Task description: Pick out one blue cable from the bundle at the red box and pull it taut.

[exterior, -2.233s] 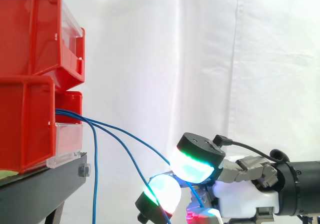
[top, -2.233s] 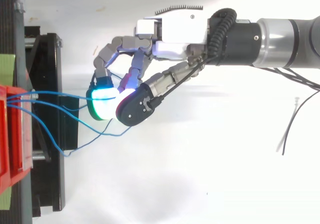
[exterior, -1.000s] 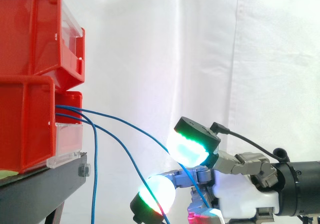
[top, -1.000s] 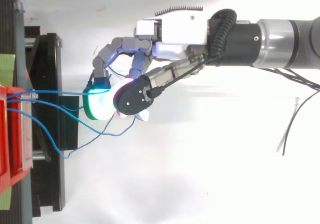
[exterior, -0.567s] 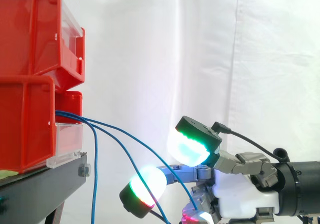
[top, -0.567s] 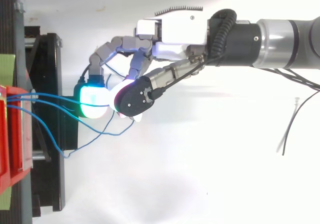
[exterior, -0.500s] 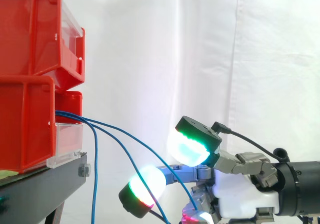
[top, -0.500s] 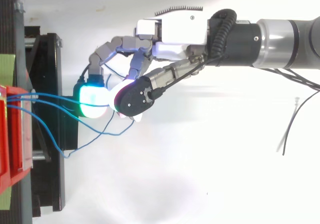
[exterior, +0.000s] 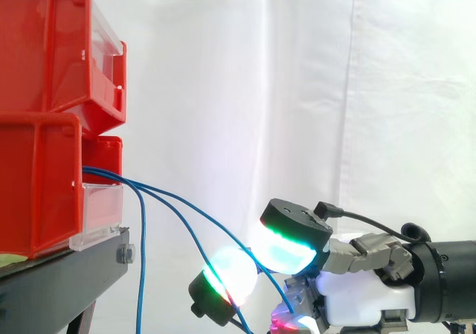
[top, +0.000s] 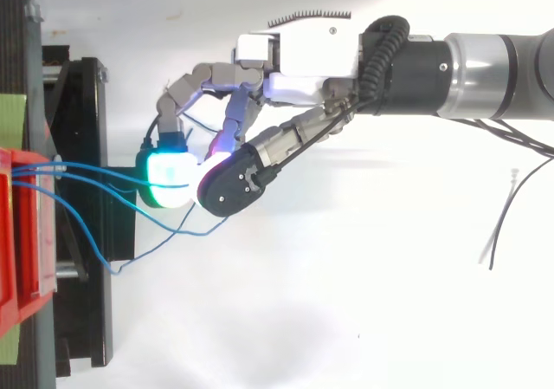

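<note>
Background: white curtain [exterior: 312, 88]. Open room between red bins [exterior: 37, 178] and robot hand [top: 299, 55]. Bins stacked on black stand [exterior: 59, 282] at left edge. Robot hand is right of bins, well apart. Fingers curled, glowing pads [top: 169, 179] closed on one blue cable [exterior: 195, 205], which curves out from lower bin. Other blue cables [exterior: 141, 259] hang beside stand, cut off at btm edge. Contact pt partly hidden by pads.

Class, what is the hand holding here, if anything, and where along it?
One blue cable, pinched between the hand's glowing fingertips, partway along its span from the red box.
</note>
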`<state>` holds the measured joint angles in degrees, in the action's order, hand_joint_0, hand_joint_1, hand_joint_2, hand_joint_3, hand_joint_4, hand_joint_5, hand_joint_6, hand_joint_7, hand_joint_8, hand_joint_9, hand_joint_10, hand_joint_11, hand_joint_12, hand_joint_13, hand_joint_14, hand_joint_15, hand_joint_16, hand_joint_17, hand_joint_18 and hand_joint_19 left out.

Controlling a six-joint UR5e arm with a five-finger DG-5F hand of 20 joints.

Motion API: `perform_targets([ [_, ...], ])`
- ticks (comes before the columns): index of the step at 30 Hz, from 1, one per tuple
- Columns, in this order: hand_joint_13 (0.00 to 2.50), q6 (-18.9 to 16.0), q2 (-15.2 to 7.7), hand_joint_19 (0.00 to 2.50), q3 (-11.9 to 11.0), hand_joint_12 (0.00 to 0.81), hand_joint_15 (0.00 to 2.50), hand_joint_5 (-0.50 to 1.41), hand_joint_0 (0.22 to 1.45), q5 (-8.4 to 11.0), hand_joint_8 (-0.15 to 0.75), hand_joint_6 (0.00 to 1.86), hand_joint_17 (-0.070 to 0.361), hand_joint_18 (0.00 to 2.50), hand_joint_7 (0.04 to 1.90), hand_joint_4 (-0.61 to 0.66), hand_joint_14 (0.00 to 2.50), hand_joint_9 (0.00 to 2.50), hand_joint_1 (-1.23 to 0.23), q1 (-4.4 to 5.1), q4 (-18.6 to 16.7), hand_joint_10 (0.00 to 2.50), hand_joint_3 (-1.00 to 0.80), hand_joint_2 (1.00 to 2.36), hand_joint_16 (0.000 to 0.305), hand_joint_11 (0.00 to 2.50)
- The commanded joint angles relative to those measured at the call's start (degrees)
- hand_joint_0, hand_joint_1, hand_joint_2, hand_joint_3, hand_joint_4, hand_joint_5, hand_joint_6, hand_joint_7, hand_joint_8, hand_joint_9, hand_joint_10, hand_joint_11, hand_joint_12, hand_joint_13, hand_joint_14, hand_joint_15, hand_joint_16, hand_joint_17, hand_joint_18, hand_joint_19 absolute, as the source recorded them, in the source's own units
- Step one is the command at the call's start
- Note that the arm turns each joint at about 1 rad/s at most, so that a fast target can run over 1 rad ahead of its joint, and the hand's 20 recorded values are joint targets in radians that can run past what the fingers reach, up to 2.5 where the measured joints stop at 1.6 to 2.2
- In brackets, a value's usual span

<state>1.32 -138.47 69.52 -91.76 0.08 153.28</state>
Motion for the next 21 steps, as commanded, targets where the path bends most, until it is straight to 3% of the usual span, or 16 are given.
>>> perform_targets([
  [1, 1.02, 0.0, 0.0, 0.75, 0.0, 0.384, 0.55, -0.16, 0.64, 0.0, 0.247, 0.84, 0.12, 0.85, 0.86, -0.18, 0.02, 1.27, -0.69, 0.0, 0.0, 0.03, -0.41, 1.01, 0.054, 0.88],
  [10, 1.02, 0.0, 0.0, 0.75, 0.0, 0.385, 0.55, -0.16, 0.63, 0.0, 0.252, 0.87, 0.121, 0.86, 0.86, -0.17, 0.02, 1.28, -0.71, 0.0, 0.0, 0.03, -0.3, 1.02, 0.054, 0.89],
  [21, 1.1, 0.0, 0.0, 0.72, 0.0, 0.417, 0.56, -0.12, 0.6, 0.0, 0.293, 0.91, 0.137, 0.94, 0.92, -0.1, 0.02, 1.42, -0.74, 0.0, 0.0, 0.03, -0.03, 1.02, 0.061, 0.9],
])
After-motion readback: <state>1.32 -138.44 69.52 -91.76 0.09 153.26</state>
